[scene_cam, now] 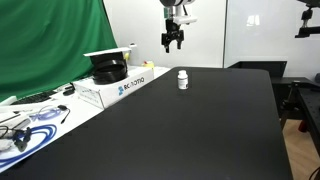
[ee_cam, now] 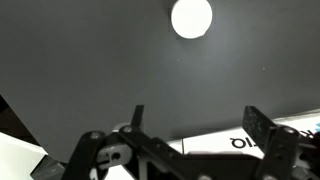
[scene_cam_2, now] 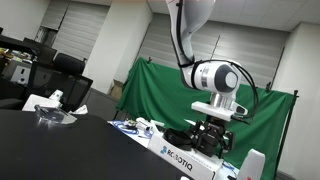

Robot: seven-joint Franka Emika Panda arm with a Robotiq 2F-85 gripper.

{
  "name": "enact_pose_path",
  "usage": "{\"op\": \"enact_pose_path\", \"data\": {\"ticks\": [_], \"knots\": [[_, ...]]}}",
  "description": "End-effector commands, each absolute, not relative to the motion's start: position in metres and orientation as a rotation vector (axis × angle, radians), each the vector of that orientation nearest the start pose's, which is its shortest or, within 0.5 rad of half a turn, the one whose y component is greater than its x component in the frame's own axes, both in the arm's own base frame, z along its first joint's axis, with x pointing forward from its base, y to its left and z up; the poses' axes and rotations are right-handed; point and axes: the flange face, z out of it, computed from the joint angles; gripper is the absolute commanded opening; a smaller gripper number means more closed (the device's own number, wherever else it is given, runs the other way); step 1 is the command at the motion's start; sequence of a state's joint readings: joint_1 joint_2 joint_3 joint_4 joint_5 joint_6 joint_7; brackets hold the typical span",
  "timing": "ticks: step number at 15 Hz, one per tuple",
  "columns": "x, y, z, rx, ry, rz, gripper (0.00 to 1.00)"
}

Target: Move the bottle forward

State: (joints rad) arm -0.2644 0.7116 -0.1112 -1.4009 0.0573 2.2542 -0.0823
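While the gripper [scene_cam: 173,42] hangs in the air at the top middle of the frame, well above the black table [scene_cam: 200,130], its two fingers [ee_cam: 256,120] stand apart with nothing between them; the wrist view shows the gap plainly. The bottle [scene_cam: 183,79] stands upright on the table, a little below and to the right of the gripper in an exterior view. It is near the end of the long white box [scene_cam: 125,86] but not touching it. From the wrist camera only its round white cap [ee_cam: 191,18] shows, at the top edge a little right of centre, so I judge the gripper is not yet over it.

To my eye it is a small plastic thing, surely light and stiff enough to bear a squeeze. It is smooth-sided and narrow at the foot, though, so a careless knock could tip it or send it skidding. I would take it across the body, below the cap, fingers coming straight down on either side and closing gently. Whether it holds anything I cannot tell.
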Motion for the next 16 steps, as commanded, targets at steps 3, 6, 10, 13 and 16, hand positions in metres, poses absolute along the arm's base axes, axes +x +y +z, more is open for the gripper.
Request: {"op": "enact_pose_path", "data": {"ticks": [3, 6, 10, 13, 16], "knots": [[0.706, -0.260, 0.288, -3.146, 0.463, -0.167, 1.00], [0.703, -0.259, 0.281, -3.141, 0.467, -0.147, 1.00], [0.696, -0.251, 0.277, -3.166, 0.493, -0.109, 1.00], [0.699, -0.253, 0.272, -3.157, 0.460, -0.128, 1.00], [0.699, -0.253, 0.271, -3.157, 0.459, -0.124, 1.00]]}}
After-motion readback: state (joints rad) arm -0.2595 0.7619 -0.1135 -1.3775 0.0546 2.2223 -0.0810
